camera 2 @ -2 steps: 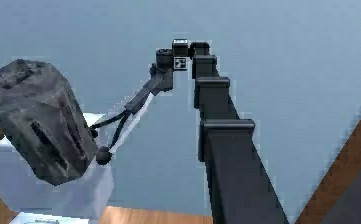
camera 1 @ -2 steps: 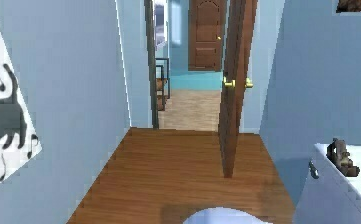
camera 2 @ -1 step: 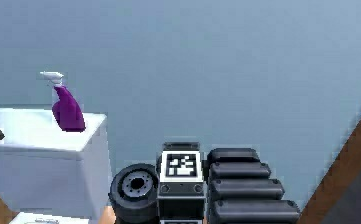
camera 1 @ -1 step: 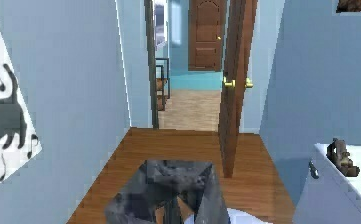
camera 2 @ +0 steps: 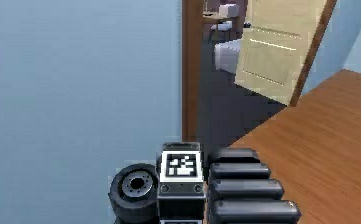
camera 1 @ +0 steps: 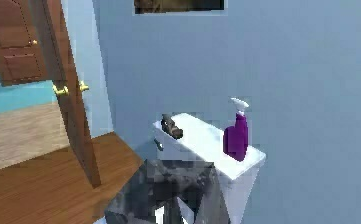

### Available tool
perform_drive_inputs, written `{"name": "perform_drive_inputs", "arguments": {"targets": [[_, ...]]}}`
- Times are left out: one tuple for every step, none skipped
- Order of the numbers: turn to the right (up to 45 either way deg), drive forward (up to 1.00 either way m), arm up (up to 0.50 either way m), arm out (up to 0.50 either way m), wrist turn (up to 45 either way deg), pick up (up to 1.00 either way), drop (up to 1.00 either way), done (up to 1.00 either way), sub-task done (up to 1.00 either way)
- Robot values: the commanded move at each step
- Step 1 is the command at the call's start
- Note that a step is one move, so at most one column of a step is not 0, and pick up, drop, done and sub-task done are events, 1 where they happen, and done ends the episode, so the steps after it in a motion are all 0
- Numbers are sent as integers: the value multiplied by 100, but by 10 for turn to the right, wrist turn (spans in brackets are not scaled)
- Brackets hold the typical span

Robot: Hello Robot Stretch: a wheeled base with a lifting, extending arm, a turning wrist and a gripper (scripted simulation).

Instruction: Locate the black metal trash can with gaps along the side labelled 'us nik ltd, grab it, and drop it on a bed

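Blue-walled bathroom. A purple spray bottle (camera 1: 236, 135) stands upright on a white toilet tank (camera 1: 203, 140), stored near a small dark object (camera 1: 172, 127). A brown wooden door (camera 1: 68, 90) stands open, giving a way out. The arm (camera 2: 250, 185) sits drawn in, likely for driving. Whether its hand (camera 2: 136, 192) grips anything cannot be told. Where the trash can is cannot be told either, so the search is probably the step in hand.

Ahead of us a toilet tank (camera 1: 201, 134) stands against the wall (camera 1: 298, 70), with a spray bottle (camera 1: 236, 130) on the right of its lid and a small object (camera 1: 172, 127) on the left. An open door (camera 1: 63, 80) stands left of it, above wooden floor (camera 1: 48, 175). In the arm side view, a doorway (camera 2: 216, 85) lies between a side wall (camera 2: 78, 80) at left and a second open door (camera 2: 278, 50) at right.
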Motion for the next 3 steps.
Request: {"name": "perform_drive_inputs", "arguments": {"targets": [[450,0,0,0,0,0,0,0,0],[450,0,0,0,0,0,0,0,0],[270,0,0,0,0,0,0,0,0]]}}
